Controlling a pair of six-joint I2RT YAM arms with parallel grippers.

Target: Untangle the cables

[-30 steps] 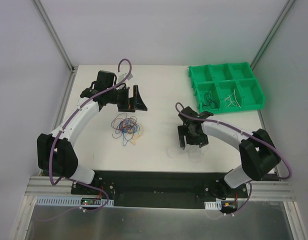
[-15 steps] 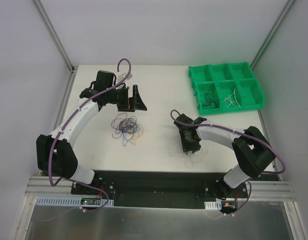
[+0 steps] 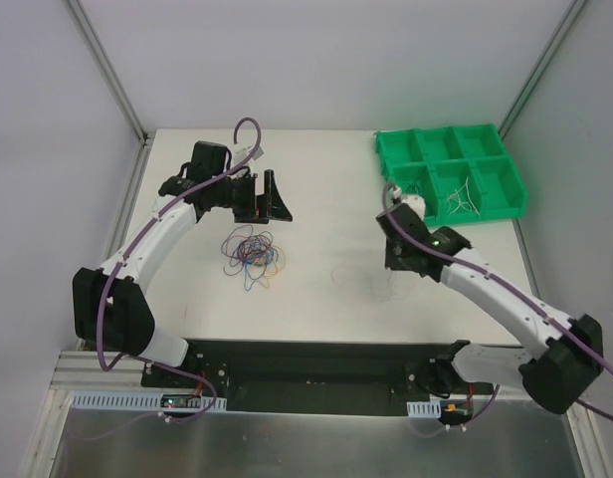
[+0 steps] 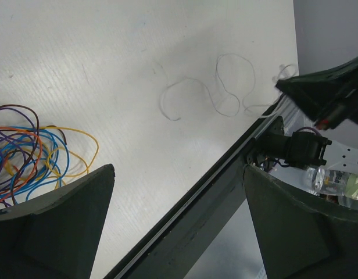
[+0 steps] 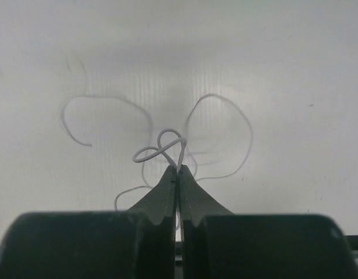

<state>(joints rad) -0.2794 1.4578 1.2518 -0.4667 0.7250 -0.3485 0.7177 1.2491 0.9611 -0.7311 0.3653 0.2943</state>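
Just off the near left corner of the green compartment bin (image 3: 438, 130), the right gripper (image 5: 177, 168) is hanging over the white table (image 3: 326, 179). Its fingers are pressed together and pinching a raised loop of a single white cable (image 5: 150, 152). The rest of that cable is lying in loose curls on the table, a little farther from the bin toward the arm bases, and is touching no other wire.

Well apart from the bin, past the table's middle, the tangle of coloured cables (image 3: 250, 251) is resting as a knot of blue, orange, red, yellow and dark strands. The left gripper (image 3: 267, 207) is hovering just beyond that knot, on its far side from the arm bases. Its jaws are spread wide with nothing between them.

The step in hand looks like carrying one freed white strand to the bin. Two of the bin's near compartments are already holding wires: dark wires (image 3: 417, 202) in one and pale wires (image 3: 462, 199) in the next. The next move is probably calling for a lift high enough to clear the bin wall. A release over the pale compartment would follow, with care that the trailing end is not dragging or catching on the rim.

The wires are hair-thin and limp, yet they are keeping a springy curl. The white one is almost vanishing against the matte, faintly ribbed tabletop. The bin is smooth moulded plastic with straight dividers, and the gripper fingers are dark wedges tapering to narrow tips.
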